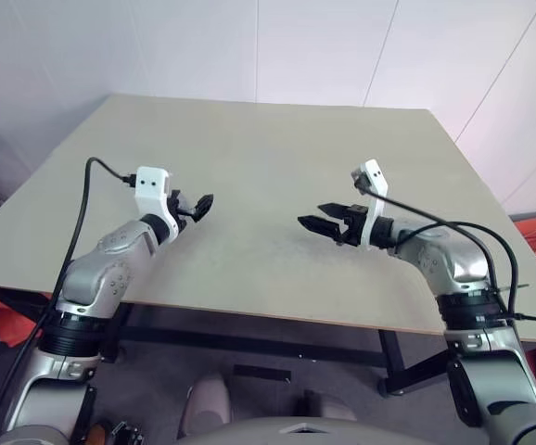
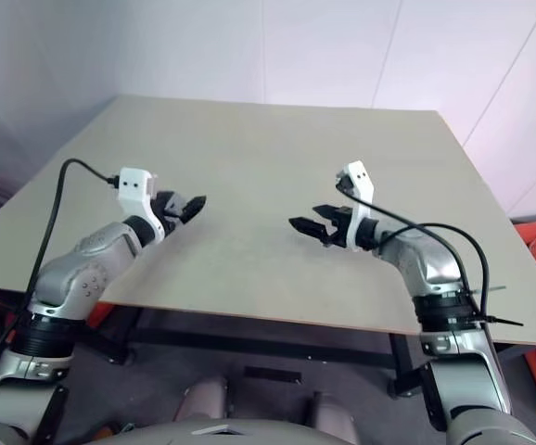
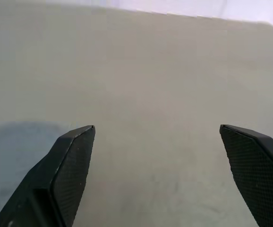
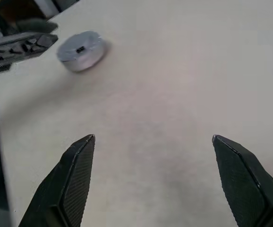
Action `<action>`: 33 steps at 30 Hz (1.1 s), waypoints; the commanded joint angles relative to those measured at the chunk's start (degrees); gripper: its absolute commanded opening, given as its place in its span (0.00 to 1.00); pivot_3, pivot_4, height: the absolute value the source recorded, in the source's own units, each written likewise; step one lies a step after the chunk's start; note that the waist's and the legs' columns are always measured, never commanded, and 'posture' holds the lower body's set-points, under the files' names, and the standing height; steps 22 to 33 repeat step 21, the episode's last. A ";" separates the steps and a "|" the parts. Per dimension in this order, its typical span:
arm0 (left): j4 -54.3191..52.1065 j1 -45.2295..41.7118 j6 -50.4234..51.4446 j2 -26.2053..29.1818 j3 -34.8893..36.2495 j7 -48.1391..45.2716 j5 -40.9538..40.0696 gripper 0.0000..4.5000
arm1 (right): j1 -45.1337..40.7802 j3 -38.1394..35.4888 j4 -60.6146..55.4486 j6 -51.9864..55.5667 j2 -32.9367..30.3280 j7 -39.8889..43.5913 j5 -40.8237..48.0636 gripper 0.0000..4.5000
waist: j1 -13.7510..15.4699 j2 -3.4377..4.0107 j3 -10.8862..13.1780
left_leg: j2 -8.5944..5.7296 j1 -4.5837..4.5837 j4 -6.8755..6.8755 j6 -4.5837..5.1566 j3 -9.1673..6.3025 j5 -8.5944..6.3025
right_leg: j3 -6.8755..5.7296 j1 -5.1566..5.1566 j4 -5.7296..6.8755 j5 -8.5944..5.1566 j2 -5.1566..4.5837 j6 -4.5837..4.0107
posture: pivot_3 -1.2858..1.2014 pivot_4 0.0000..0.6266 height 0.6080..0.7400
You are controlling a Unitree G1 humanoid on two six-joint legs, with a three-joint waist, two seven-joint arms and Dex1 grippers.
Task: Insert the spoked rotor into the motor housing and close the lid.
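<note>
Both jaws stand wide apart, left gripper [image 1: 201, 203] and right gripper [image 1: 312, 222] hovering empty over the desk [image 1: 277, 139]. In the right wrist view a closed round metal housing [image 4: 81, 50] lies on the desk well in from its edge. We judge assembly finished; next, withdraw.

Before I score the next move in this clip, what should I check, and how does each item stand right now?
1. Left gripper open and holding nothing: ok.
2. Right gripper open and holding nothing: ok.
3. Lid lying flat and closed on the motor housing: ok, judging from the right wrist view.
4. Spoked rotor seated inside: cannot tell, because the closed lid covers the inside.
5. Housing resting safely on the table: ok, it sits well in from the table's edge.
6. Both grippers clear of the housing: ok.
</note>
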 commanded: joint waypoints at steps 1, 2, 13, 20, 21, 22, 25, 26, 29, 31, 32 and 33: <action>8.94 1.05 -14.14 2.18 -0.10 -11.88 7.60 0.99 | 0.67 0.28 3.04 -14.30 -0.14 2.74 -5.13 1.00 | -0.32 0.00 0.00 | 0.00 0.00 0.00 0.00 0.00 0.00 | 0.00 -0.02 0.00 0.00 0.00 -0.01 | 0.52 0.00 1.00; 11.43 1.39 -16.98 1.97 0.65 -14.52 8.14 0.99 | 0.81 0.07 4.08 -16.23 0.16 3.54 -5.51 1.00 | -0.58 0.01 -0.01 | -0.01 0.02 -0.01 0.01 0.02 -0.01 | 0.01 -0.01 0.01 0.00 0.00 -0.02 | 0.52 0.00 1.00; 20.26 1.90 -31.53 -0.67 7.31 -30.38 8.39 0.99 | 0.74 -1.27 10.70 -19.53 -0.11 11.41 -4.85 1.00 | -1.34 0.00 0.00 | 0.00 0.15 0.02 0.35 0.09 -0.20 | 0.04 0.08 0.12 0.24 -0.02 -0.59 | 0.52 0.00 1.00; 18.32 2.83 -31.72 -2.37 9.70 -30.41 9.08 0.99 | 0.45 -1.83 11.52 -19.16 -0.69 11.81 -5.22 1.00 | -1.44 0.00 0.00 | 0.08 0.21 0.04 0.36 0.20 -0.20 | 0.05 0.02 0.25 0.23 -0.01 -0.73 | 0.52 0.00 1.00; 17.97 3.03 -31.64 -2.60 9.96 -29.90 9.37 0.99 | 0.28 -2.01 11.45 -18.86 -0.51 11.59 -5.05 1.00 | -1.44 0.00 0.00 | 0.08 0.22 0.04 0.36 0.21 -0.20 | 0.05 0.02 0.25 0.22 -0.01 -0.74 | 0.52 0.00 1.00; 17.97 3.03 -31.64 -2.60 9.96 -29.90 9.37 0.99 | 0.28 -2.01 11.45 -18.86 -0.51 11.59 -5.05 1.00 | -1.44 0.00 0.00 | 0.08 0.22 0.04 0.36 0.21 -0.20 | 0.05 0.02 0.25 0.22 -0.01 -0.74 | 0.52 0.00 1.00; 17.97 3.03 -31.64 -2.60 9.96 -29.90 9.37 0.99 | 0.28 -2.01 11.45 -18.86 -0.51 11.59 -5.05 1.00 | -1.44 0.00 0.00 | 0.08 0.22 0.04 0.36 0.21 -0.20 | 0.05 0.02 0.25 0.22 -0.01 -0.74 | 0.52 0.00 1.00; 17.97 3.03 -31.64 -2.60 9.96 -29.90 9.37 0.99 | 0.28 -2.01 11.45 -18.86 -0.51 11.59 -5.05 1.00 | -1.44 0.00 0.00 | 0.08 0.22 0.04 0.36 0.21 -0.20 | 0.05 0.02 0.25 0.22 -0.01 -0.74 | 0.52 0.00 1.00; 17.97 3.03 -31.64 -2.60 9.96 -29.90 9.37 0.99 | 0.28 -2.01 11.45 -18.86 -0.51 11.59 -5.05 1.00 | -1.44 0.00 0.00 | 0.08 0.22 0.04 0.36 0.21 -0.20 | 0.05 0.02 0.25 0.22 -0.01 -0.74 | 0.52 0.00 1.00; 17.97 3.03 -31.64 -2.60 9.96 -29.90 9.37 0.99 | 0.28 -2.01 11.45 -18.86 -0.51 11.59 -5.05 1.00 | -1.44 0.00 0.00 | 0.08 0.22 0.04 0.36 0.21 -0.20 | 0.05 0.02 0.25 0.22 -0.01 -0.74 | 0.52 0.00 1.00; 17.97 3.03 -31.64 -2.60 9.96 -29.90 9.37 0.99 | 0.28 -2.01 11.45 -18.86 -0.51 11.59 -5.05 1.00 | -1.44 0.00 0.00 | 0.08 0.22 0.04 0.36 0.21 -0.20 | 0.05 0.02 0.25 0.22 -0.01 -0.74 | 0.52 0.00 1.00; 17.97 3.03 -31.64 -2.60 9.96 -29.90 9.37 0.99 | 0.28 -2.01 11.45 -18.86 -0.51 11.59 -5.05 1.00 | -1.44 0.00 0.00 | 0.08 0.22 0.04 0.36 0.21 -0.20 | 0.05 0.02 0.25 0.22 -0.01 -0.74 | 0.52 0.00 1.00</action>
